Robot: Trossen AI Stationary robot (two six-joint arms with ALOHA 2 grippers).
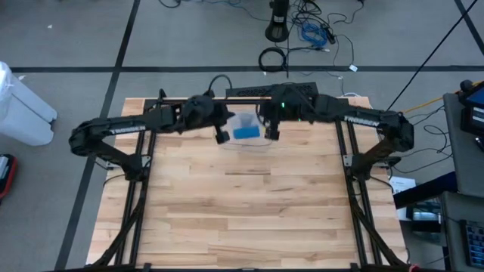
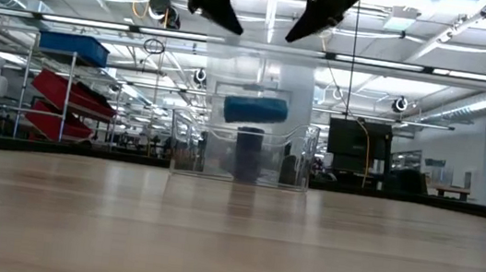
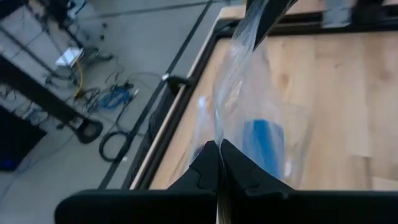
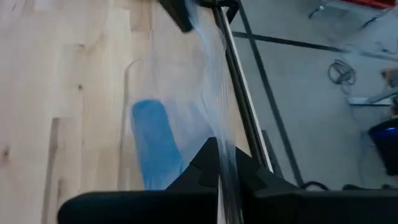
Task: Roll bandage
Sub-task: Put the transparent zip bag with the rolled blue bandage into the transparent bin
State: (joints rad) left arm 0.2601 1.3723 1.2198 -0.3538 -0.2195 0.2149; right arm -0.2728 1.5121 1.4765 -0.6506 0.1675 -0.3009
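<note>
A clear plastic bag hangs between my two grippers over the far middle of the wooden table. A blue bandage roll lies inside it; the low view shows the roll level, at the bottom of the bag. My left gripper is shut on the bag's left top end and my right gripper on its right top end. Whether the bag's lower edge rests on the table I cannot tell. My left gripper pinches the bag's top edge between its two shut fingers, slanting down from the table's left. The plastic runs taut from there to the other gripper, and the bag hangs below. My right gripper pinches the top edge's other end between its shut fingers, slanting down from the table's right. The clear film is stretched in streaks toward the left gripper, with the blue roll hanging below in the bag.
The arms' black frames stand along both table sides. Cables and a black stand lie on the floor beyond the far edge. A white bin stands left of the table. Bare wood stretches toward the near edge.
</note>
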